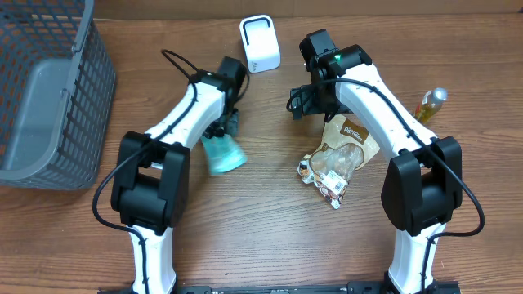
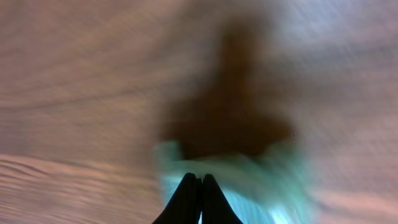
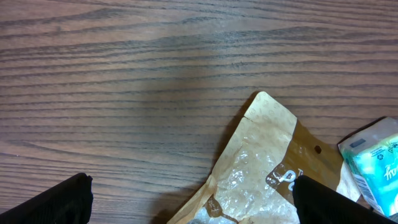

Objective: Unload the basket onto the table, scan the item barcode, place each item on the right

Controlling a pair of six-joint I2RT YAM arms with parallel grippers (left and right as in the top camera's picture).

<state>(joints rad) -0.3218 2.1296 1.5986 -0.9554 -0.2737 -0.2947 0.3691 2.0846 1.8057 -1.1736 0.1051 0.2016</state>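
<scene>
Near the middle of the surface (image 1: pixel 270 245), the left fingers (image 2: pixel 189 200) pinch shut on the thin edge of the soft, light, probably slippery teal pack (image 1: pixel 223 153), while the right fingers (image 3: pixel 62 200) gape empty above the pouch (image 1: pixel 347 147).

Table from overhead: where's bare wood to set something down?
Bare: the front middle between the left arm and right arm, below the teal packet and snack bag; also the strip between the basket and white scanner. Crowded: centre, around the scanner and both items.
</scene>
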